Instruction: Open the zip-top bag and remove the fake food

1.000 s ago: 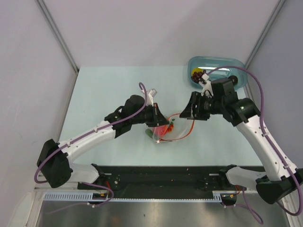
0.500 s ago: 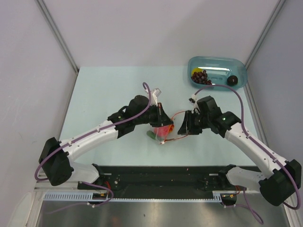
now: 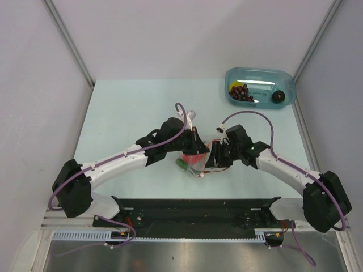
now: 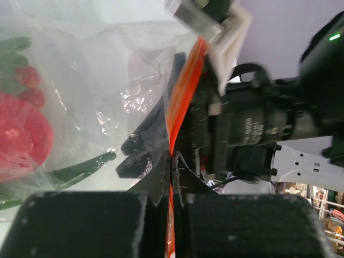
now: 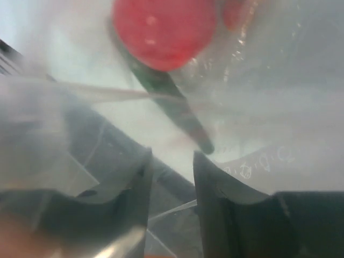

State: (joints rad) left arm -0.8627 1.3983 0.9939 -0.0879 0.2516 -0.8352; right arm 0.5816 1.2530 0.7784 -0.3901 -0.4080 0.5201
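The zip-top bag (image 3: 197,164) lies near the table's middle, its mouth held up. My left gripper (image 3: 194,148) is shut on the bag's orange-red zipper strip (image 4: 183,97), pinched between the fingertips (image 4: 171,158). A red round fruit (image 4: 21,140) and a slim green vegetable (image 4: 80,166) lie inside the clear plastic. My right gripper (image 3: 211,160) is open at the bag's mouth, jaws apart (image 5: 172,156), just short of the green vegetable (image 5: 172,107) and the red fruit (image 5: 161,29). Purple grapes (image 3: 240,92), a yellow piece (image 3: 233,85) and a dark round piece (image 3: 278,96) lie in the tray.
The teal translucent tray (image 3: 260,75) stands at the table's back right corner. Grey walls close in the table on the left, back and right. The black base rail (image 3: 193,212) runs along the near edge.
My right arm has come down and slightly left to the bag's mouth. My left gripper has shifted slightly right, still holding the zipper strip.
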